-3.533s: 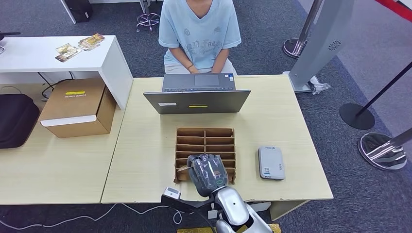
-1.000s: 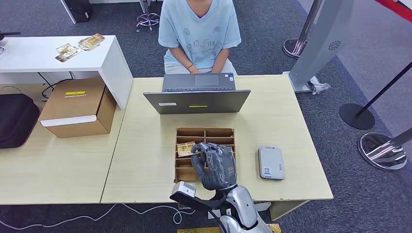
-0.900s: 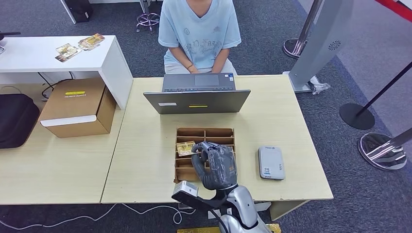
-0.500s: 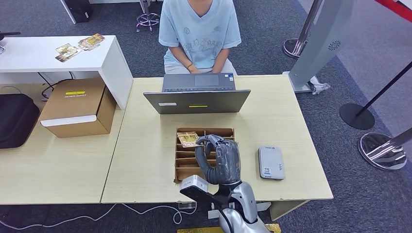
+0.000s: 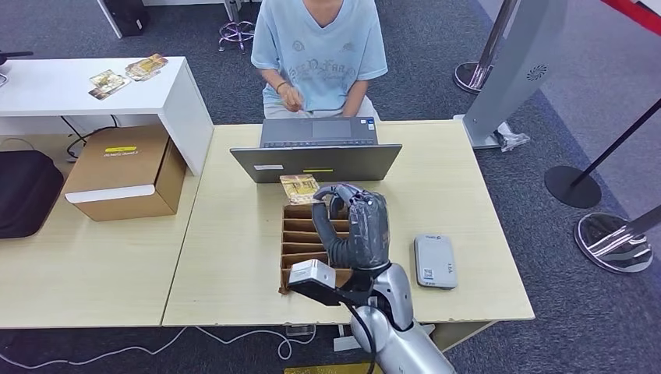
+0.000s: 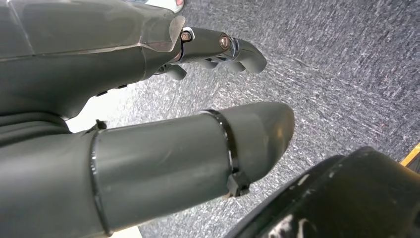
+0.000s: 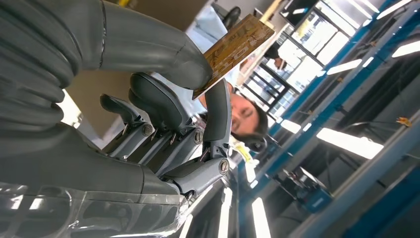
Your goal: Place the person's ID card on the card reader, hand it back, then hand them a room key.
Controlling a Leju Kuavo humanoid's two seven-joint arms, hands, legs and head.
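My right hand (image 5: 355, 226) pinches one room key (image 5: 299, 188) between thumb and a finger, above the far edge of the cardboard divider box (image 5: 300, 241), just before the one laptop (image 5: 316, 161). My left hand (image 6: 148, 99) hangs over the carpet; it seems released. At 3 o'clock from the box lies one card reader (image 5: 434, 261). At 12 o'clock sits one person (image 5: 319, 47).

Even, bright overhead light, soft shadows; ceiling strips glare in the right wrist view.
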